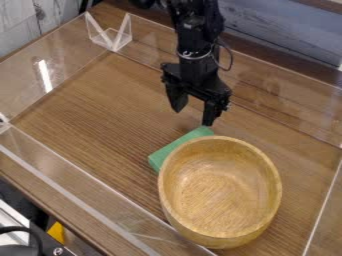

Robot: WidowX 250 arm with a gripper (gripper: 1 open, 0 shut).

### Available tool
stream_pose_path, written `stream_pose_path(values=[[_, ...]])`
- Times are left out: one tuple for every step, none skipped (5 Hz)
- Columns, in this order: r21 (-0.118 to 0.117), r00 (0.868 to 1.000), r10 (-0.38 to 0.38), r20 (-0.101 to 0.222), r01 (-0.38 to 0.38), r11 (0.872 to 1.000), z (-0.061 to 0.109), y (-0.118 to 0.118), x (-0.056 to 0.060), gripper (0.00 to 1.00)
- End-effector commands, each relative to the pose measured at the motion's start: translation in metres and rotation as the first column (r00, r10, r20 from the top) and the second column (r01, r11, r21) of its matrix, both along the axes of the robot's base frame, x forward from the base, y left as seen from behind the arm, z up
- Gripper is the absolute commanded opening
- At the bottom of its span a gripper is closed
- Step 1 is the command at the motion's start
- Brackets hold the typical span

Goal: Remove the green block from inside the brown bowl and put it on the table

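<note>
The green block (175,150) lies flat on the table (94,110), with its right end hidden behind the rim of the brown bowl (221,190). Nothing shows inside the bowl, only bare wood grain. My gripper (195,113) hangs pointing down just behind the block and the bowl's far rim. Its black fingers (177,100) are spread open with nothing between them, and they stand clear of the block.
Clear acrylic walls (80,190) run around the table's edges. A small clear acrylic stand (111,35) sits at the back left. The black arm (198,30) reaches in from the top.
</note>
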State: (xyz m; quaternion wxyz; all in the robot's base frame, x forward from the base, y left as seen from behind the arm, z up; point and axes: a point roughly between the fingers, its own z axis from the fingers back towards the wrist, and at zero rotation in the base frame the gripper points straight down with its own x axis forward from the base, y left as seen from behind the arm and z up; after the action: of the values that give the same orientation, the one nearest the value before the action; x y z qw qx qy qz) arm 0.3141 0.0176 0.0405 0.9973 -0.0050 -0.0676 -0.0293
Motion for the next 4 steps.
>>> stream_pose_path(values=[[0.005,0.995,-0.06,0.081,0.06,0.998,0.025,0.007,0.016,1.0],[0.008,0.989,-0.115,0.098,0.114,0.993,0.031,0.011,0.021,1.0],[0.014,0.988,-0.107,0.113,0.106,0.994,0.031,0.017,0.022,1.0],[0.018,0.988,-0.096,0.121,0.095,0.995,0.029,0.021,0.021,1.0]])
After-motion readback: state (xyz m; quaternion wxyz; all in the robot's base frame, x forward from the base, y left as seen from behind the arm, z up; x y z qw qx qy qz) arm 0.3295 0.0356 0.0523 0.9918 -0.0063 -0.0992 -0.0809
